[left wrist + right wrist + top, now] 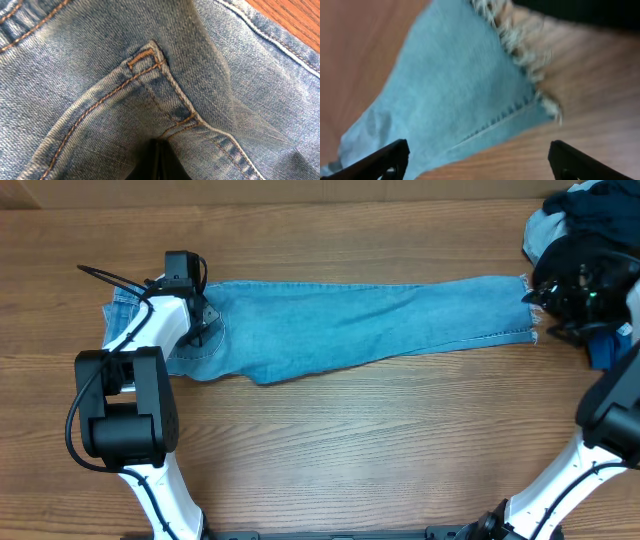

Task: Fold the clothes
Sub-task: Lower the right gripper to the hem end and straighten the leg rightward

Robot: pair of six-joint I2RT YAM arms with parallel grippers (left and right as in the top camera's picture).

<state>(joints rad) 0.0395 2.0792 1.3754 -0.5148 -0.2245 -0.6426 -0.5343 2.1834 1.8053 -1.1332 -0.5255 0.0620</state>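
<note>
Light blue denim jeans (350, 325) lie stretched across the wooden table, waist at the left and frayed leg hem (527, 308) at the right. My left gripper (200, 330) is down on the back pocket near the waist. In the left wrist view its fingers (160, 162) are shut together, with the denim (115, 75) bunched round their tips beside the pocket corner. My right gripper (548, 305) hovers just past the hem. In the right wrist view it (482, 165) stands wide open above the leg end (450, 90) and frayed edge (522, 47), holding nothing.
A pile of dark blue, black and pale clothes (585, 215) sits at the back right corner, just behind the right arm. A blue piece (603, 348) shows beneath that arm. Bare wooden table (350, 440) runs along the front.
</note>
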